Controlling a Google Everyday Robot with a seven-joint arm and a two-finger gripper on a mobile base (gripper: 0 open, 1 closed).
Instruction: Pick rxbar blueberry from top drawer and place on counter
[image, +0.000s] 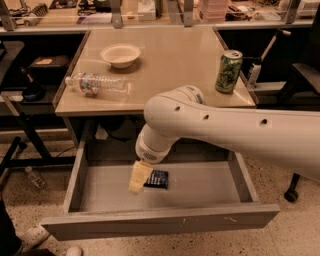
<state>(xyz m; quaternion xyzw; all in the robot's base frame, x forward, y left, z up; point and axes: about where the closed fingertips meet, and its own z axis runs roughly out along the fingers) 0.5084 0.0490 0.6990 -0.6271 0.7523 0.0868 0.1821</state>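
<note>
The rxbar blueberry, a small dark navy wrapper, lies flat on the bare bottom of the open grey top drawer, left of centre. My gripper hangs from the big white arm down inside the drawer. Its pale yellow tip sits right against the bar's left end and hides that end. The beige counter is above and behind the drawer.
On the counter stand a green can at the right edge, a white bowl at the back left and a plastic water bottle lying on its side at the left. An office chair base is on the right.
</note>
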